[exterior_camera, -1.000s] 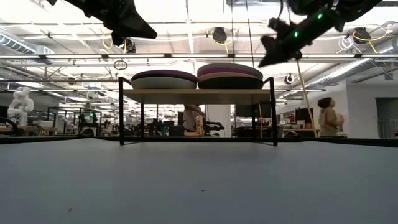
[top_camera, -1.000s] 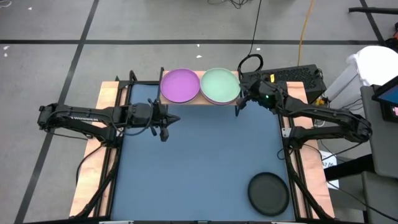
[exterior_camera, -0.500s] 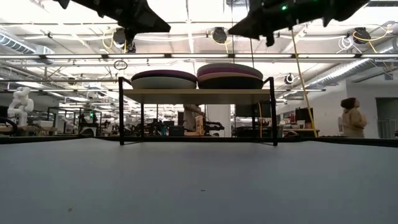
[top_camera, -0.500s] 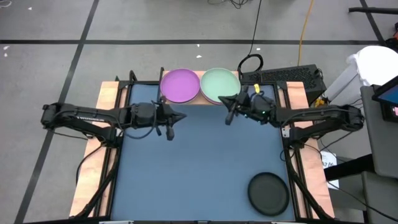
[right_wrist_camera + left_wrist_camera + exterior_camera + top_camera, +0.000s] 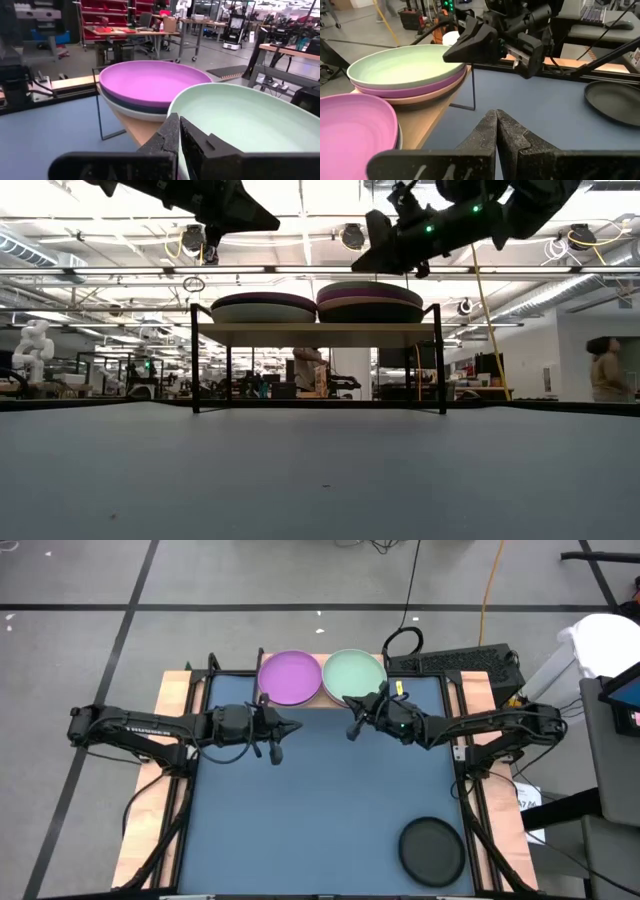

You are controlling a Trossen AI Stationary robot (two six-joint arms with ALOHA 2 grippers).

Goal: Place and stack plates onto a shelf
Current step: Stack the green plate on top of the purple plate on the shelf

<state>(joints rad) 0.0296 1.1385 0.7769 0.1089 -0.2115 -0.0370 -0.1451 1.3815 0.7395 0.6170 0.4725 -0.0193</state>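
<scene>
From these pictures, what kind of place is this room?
Most likely a robotics lab or workshop: an open hall with ceiling pipes, workbenches with equipment, red shelving, and a small white robot standing in the background beyond the table.

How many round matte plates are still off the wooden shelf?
1: a dark charcoal plate on the tabletop's near right corner. The others sit stacked on the shelf.

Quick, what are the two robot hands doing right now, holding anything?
Left hand: closed, holding nothing, above the table near the shelf.
Right hand: closed, holding nothing, by the mint green plate.
</scene>
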